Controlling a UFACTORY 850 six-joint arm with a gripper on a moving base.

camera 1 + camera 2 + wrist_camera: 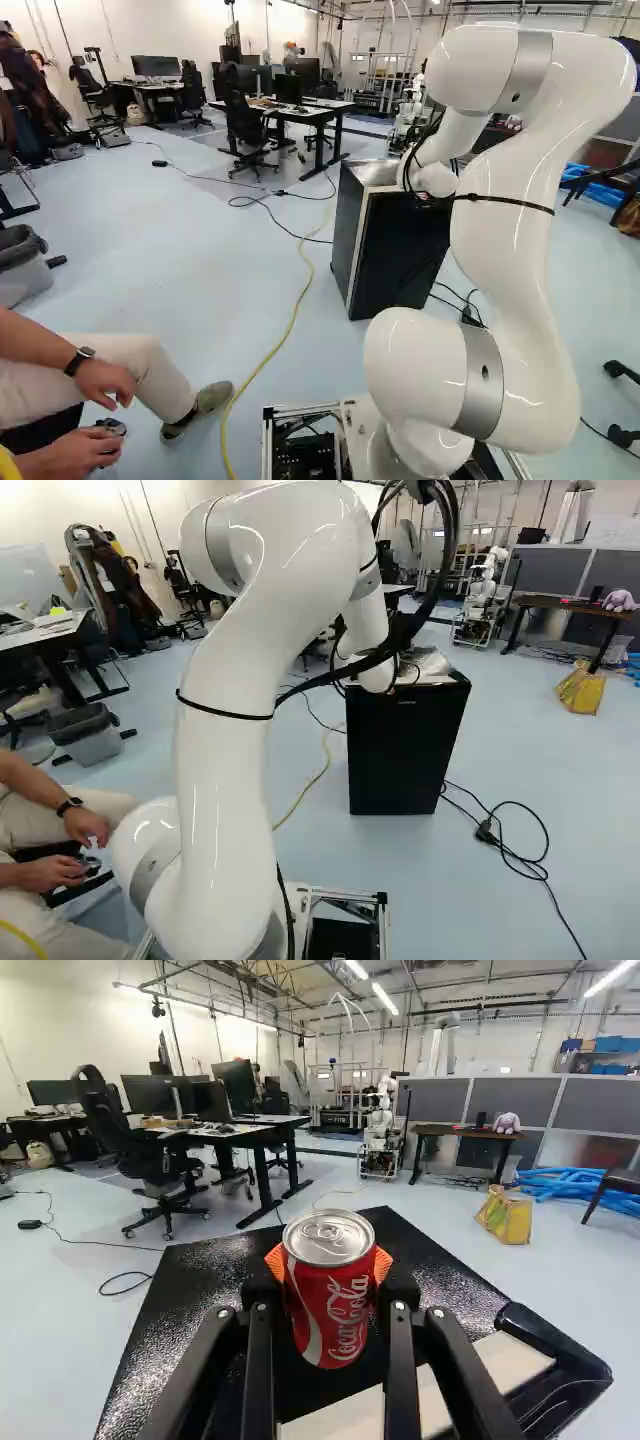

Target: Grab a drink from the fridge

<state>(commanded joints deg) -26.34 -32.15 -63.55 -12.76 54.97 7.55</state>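
Note:
In the wrist view, a red drink can [331, 1295] with a silver lid stands upright between the two fingers of my gripper [330, 1290]. The orange pads press on it from both sides, so the gripper is shut on the can. Below and beyond it lies the dark, glossy top of the fridge [190, 1305]; whether the can's base touches that top I cannot tell. The black fridge [405, 745] stands on the floor ahead of the base, its front appearing closed in the right base view. In both base views the arm hides the can and gripper.
A seated person's hand [105, 382] and shoe [197, 408] are at the left of the left base view. Black cables [510, 855] lie right of the fridge; a yellow cable [292, 318] runs left of it. Desks [235, 1130], an office chair [160, 1160] and another robot [380, 1130] stand farther off.

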